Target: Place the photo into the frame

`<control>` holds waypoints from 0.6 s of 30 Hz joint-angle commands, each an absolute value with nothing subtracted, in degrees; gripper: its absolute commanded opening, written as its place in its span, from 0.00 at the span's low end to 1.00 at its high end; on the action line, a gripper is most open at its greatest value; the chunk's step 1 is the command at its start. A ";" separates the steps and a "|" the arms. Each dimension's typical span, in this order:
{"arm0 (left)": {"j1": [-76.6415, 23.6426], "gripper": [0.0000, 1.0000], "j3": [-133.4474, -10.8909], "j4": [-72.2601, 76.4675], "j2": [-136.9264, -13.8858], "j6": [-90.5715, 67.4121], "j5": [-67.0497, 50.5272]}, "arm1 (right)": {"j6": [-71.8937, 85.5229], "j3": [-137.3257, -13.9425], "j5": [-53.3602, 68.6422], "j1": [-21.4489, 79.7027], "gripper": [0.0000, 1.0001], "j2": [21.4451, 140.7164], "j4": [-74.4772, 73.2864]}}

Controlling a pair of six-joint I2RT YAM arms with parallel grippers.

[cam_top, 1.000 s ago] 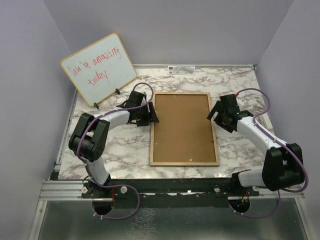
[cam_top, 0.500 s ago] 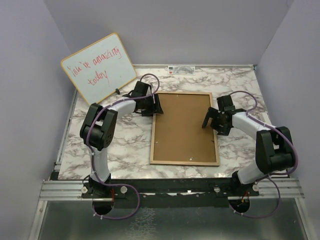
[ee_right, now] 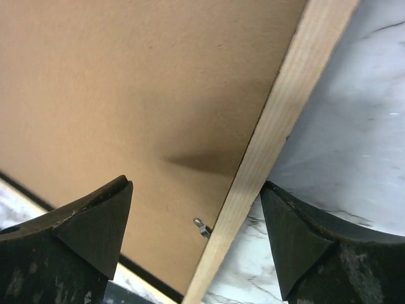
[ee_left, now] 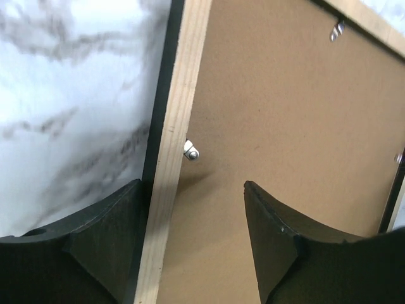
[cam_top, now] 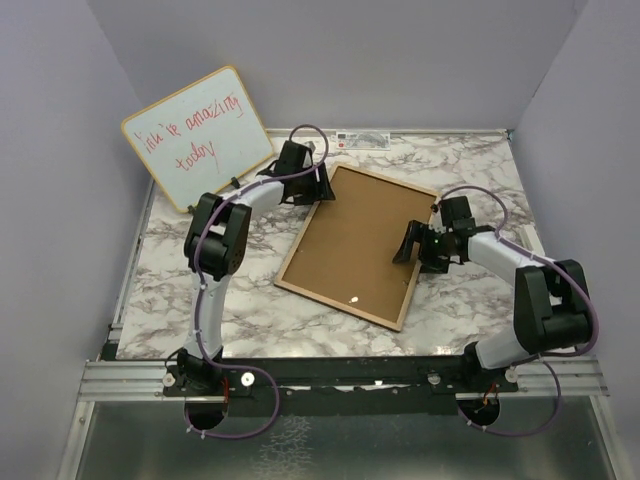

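Marble bench [cam_top: 240, 300]: frame [cam_top: 338, 306] lies flat and askew, light wood face and brown backing board [cam_top: 350, 250] up. Right end effector [cam_top: 404, 248] spread wide, fingers astride frame's right rail. Farther back, left end effector [cam_top: 320, 190] also wide, straddling rail near frame's far corner. Whiteboard [cam_top: 198, 135] with red handwriting propped beyond, far left.

You'll see a wood-edged whiteboard [cam_top: 197, 135] with red handwriting propped up on small black feet at the far left corner of the marble bench [cam_top: 470, 165]. A plain brown board [cam_top: 350, 240] lies flat mid-bench, skewed to its edges. A small white label [cam_top: 362, 137] sits at the far edge.
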State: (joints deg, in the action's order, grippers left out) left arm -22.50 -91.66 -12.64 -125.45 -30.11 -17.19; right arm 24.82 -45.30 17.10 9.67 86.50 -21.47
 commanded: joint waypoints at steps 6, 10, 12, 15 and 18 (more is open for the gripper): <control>-30.80 0.65 -100.00 -8.90 -137.25 -35.64 -26.82 | 31.37 -40.43 39.21 12.36 0.85 89.82 1.57; -31.87 0.66 -103.11 -5.36 -140.18 -37.34 -28.47 | 34.23 -40.64 39.74 14.17 0.88 91.48 5.67; -31.83 0.68 -104.21 -5.65 -140.54 -36.88 -27.76 | 35.19 -40.56 38.49 14.24 0.89 90.36 5.01; -31.61 0.71 -106.00 -9.62 -139.26 -33.47 -23.17 | 33.32 -39.75 30.93 14.26 0.92 85.25 0.38; -31.11 0.76 -107.04 -14.33 -136.41 -30.12 -17.70 | 30.89 -39.38 20.96 14.29 0.94 79.50 -8.87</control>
